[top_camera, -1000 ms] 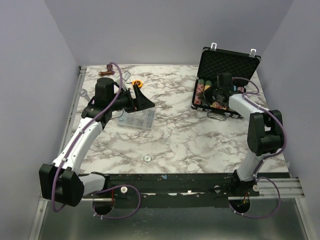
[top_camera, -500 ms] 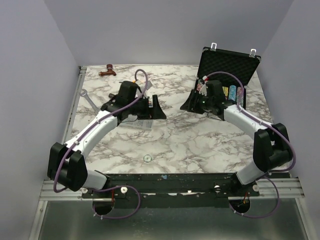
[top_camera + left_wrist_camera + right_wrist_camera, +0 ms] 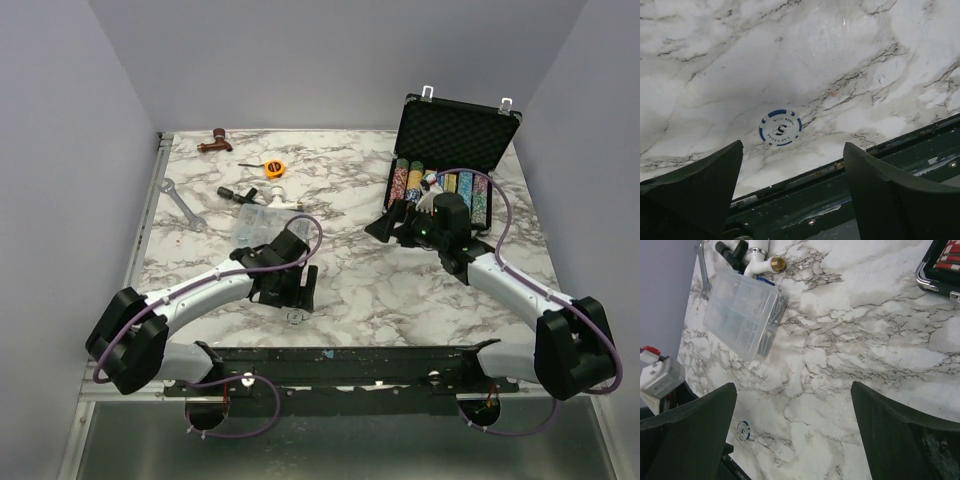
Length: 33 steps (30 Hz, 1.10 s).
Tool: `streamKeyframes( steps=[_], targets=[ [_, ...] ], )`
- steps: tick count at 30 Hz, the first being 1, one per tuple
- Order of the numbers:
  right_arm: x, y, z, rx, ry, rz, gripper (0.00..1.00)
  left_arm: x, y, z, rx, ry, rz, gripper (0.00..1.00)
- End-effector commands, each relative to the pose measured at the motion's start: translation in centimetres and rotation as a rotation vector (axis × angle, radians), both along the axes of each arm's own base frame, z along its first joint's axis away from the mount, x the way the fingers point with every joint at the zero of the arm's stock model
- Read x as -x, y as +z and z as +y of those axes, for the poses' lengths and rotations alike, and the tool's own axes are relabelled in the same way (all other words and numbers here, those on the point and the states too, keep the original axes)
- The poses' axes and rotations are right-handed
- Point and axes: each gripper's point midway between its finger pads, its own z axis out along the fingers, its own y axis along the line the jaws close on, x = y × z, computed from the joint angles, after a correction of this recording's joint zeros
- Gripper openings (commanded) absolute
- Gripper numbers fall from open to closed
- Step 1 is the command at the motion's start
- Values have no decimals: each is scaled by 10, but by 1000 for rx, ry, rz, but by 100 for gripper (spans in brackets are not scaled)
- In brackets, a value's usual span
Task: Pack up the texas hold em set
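My left end effector [image 3: 293, 297] hangs low over the near part of the tabletop [image 3: 350, 180], its two fingers spread wide with nothing between them. In my left wrist view a single poker chip [image 3: 780, 128] (white, with blue marks round its edge) lies flat on the marble just beyond the fingertips. It sits within the span of the gap, a little nearer the finger [image 3: 700, 185] on the left of that view, and it touches neither finger. The dark rail [image 3: 890, 165] along the tabletop's near edge runs close beside it. From above, the chip lies between this end effector and that rail, roughly midway across the tabletop. My right end effector [image 3: 388, 228] is spread wide too and carries nothing. It is raised over the marble just beside the near left corner of the case [image 3: 455, 125]. The case stands open at the far right of the tabletop, its foam-lined lid upright and rows of coloured chips [image 3: 445, 185] lying in its tray. In my right wrist view only a corner of the case shows at the upper right, a clear plastic box [image 3: 742, 312] lies at the upper left, and the loose chip appears small at the lower left, well apart from the case.
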Motion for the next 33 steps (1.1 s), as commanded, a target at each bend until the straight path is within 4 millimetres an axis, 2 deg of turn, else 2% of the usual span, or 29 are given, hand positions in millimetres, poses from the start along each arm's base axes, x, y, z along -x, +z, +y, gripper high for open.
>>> streamKeyframes(
  steps=[1,4,13,20,33],
  targets=[
    [-14,10,0,44,8,-54,98,9,-13,9,-116,33,18,81],
    [-11,5,3,33,31,-28,96,9,-16,7,-178,16,27,79],
    [-6,2,-5,41,-9,-26,96,19,-31,12,-279,-26,99,69],
    [-7,-6,-4,46,-15,1,96,14,-34,8,-312,-53,108,63],
    [-8,-17,-5,58,-18,32,95,19,-46,11,-396,-76,124,57]
  ],
)
